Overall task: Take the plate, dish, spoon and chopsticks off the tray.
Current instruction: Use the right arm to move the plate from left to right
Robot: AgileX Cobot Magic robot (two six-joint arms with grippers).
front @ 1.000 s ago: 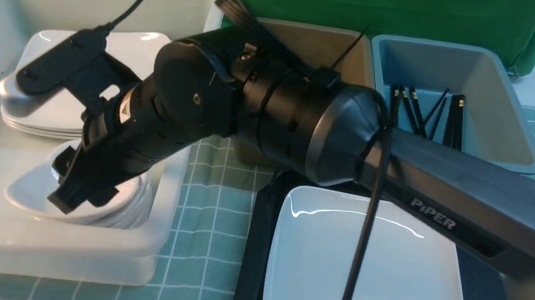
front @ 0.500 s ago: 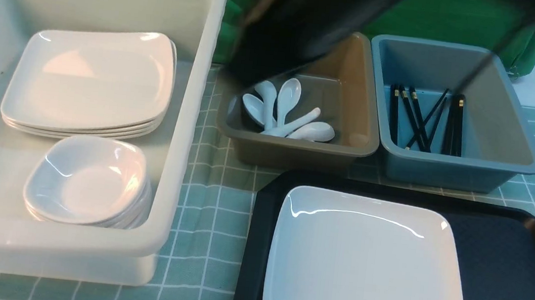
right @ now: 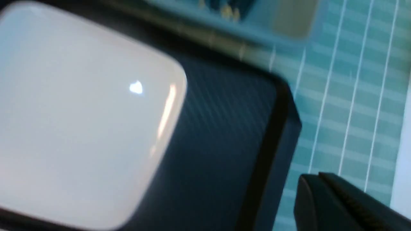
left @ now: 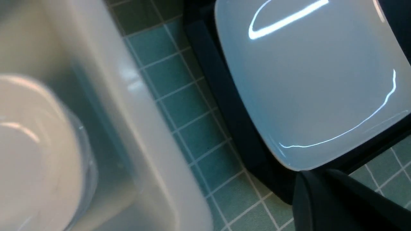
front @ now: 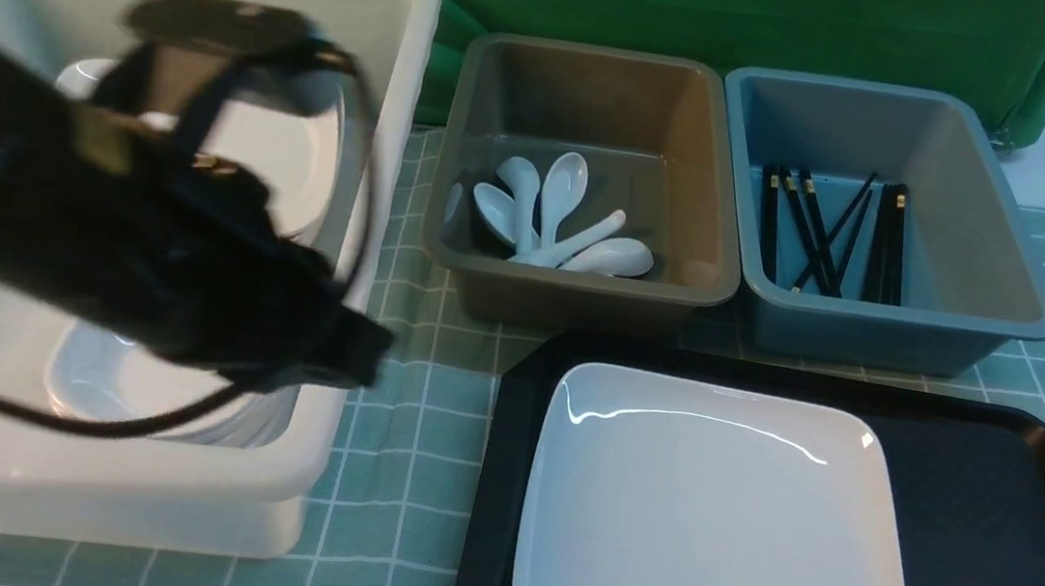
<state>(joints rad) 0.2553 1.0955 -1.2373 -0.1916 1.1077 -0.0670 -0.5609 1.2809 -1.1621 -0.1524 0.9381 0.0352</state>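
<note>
The large white square plate (front: 712, 526) lies on the black tray (front: 992, 537); nothing else shows on the tray. My left gripper (front: 359, 353), blurred, hangs over the white bin's near right wall, left of the tray. In the left wrist view the left gripper (left: 306, 175) is shut and empty above the cloth, close to a corner of the plate (left: 308, 80). My right gripper (right: 310, 178) is shut and empty beyond the tray's edge (right: 273, 134); it is out of the front view. White spoons (front: 554, 224) lie in the grey-brown bin. Black chopsticks (front: 830, 233) lie in the blue-grey bin.
A big white bin (front: 385, 123) at the left holds a stack of large plates (front: 305, 144) and a stack of small dishes (front: 115, 381), both partly hidden by my left arm. A green checked cloth (front: 422, 418) covers the table.
My right arm, which reached over the small dishes in the white bin, has lifted away and left the front view. My left arm has swung in over the white bin.
</note>
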